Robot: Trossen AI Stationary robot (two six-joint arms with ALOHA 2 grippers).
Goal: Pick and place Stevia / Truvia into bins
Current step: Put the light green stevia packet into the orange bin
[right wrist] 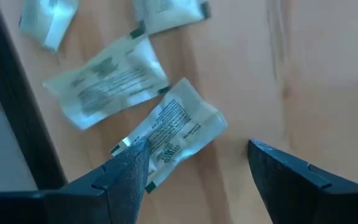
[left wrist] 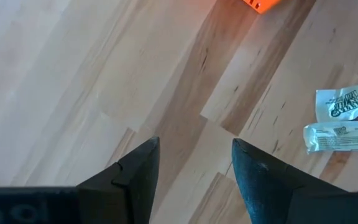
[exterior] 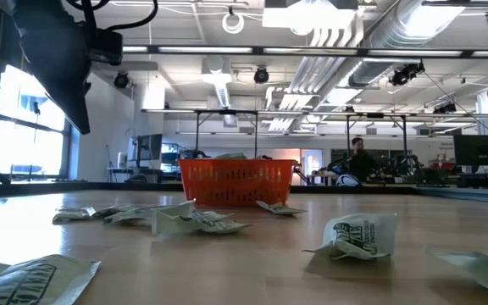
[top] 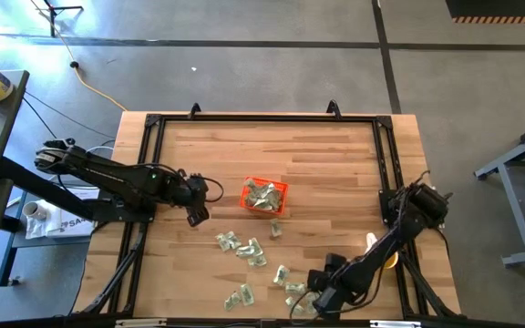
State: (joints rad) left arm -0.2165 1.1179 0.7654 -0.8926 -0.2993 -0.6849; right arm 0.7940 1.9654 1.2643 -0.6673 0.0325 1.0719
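Sachets (exterior: 358,235) lie nearest the low camera, flat on the wooden table (top: 335,173). Orange basket (top: 264,196) sits mid-table with a heap of sachets inside; one more lies just beside its near-right corner. Bare wood all round the far half and left side; loose sachets scatter from the basket toward the front edge. Left gripper (top: 197,215) hovers left of the basket, fingers apart, empty, over bare wood. Right gripper (top: 325,288) is at the front edge, jaws wide, one finger (right wrist: 126,171) overlapping a sachet (right wrist: 169,134). Only the low view shows a person (exterior: 358,159) in the room behind.
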